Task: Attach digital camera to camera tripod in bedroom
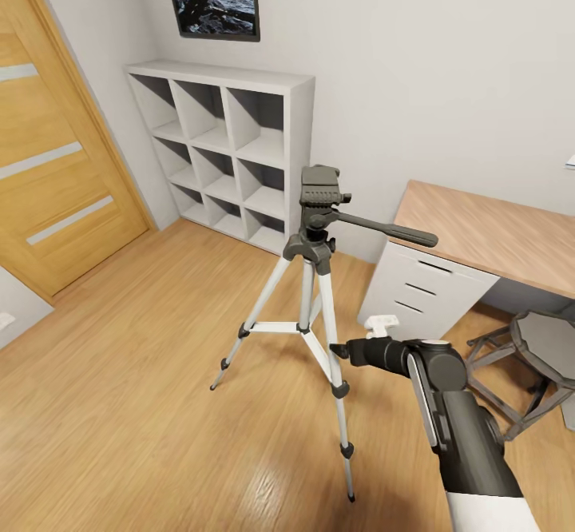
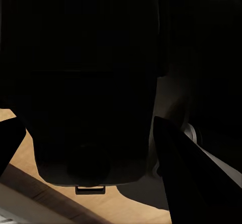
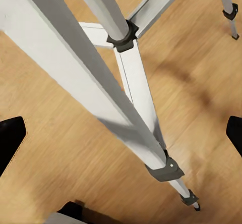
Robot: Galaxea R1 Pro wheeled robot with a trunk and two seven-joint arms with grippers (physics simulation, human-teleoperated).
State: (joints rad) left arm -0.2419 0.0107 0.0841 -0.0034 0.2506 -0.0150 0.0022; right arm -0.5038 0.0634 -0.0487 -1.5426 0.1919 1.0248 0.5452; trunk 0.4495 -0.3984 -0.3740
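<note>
Your camera tripod (image 1: 318,276) stands at frame centre on the wood floor (image 1: 144,404), before the white shelf (image 1: 231,148). Your right gripper (image 1: 339,350), jaws wide, sits just beside its near leg. Your left gripper is open.

Light wood plank floor (image 1: 160,404) carries the camera tripod (image 1: 307,308), standing upright on three spread silver legs, black feet touching the boards. A white cube shelf (image 1: 228,152) stands on the floor against the wall, beside the wooden door (image 1: 48,156). The white drawer unit of a wood-topped surface (image 1: 487,232) rests on the floor, a grey octagonal stool (image 1: 531,360) just beside it.
</note>
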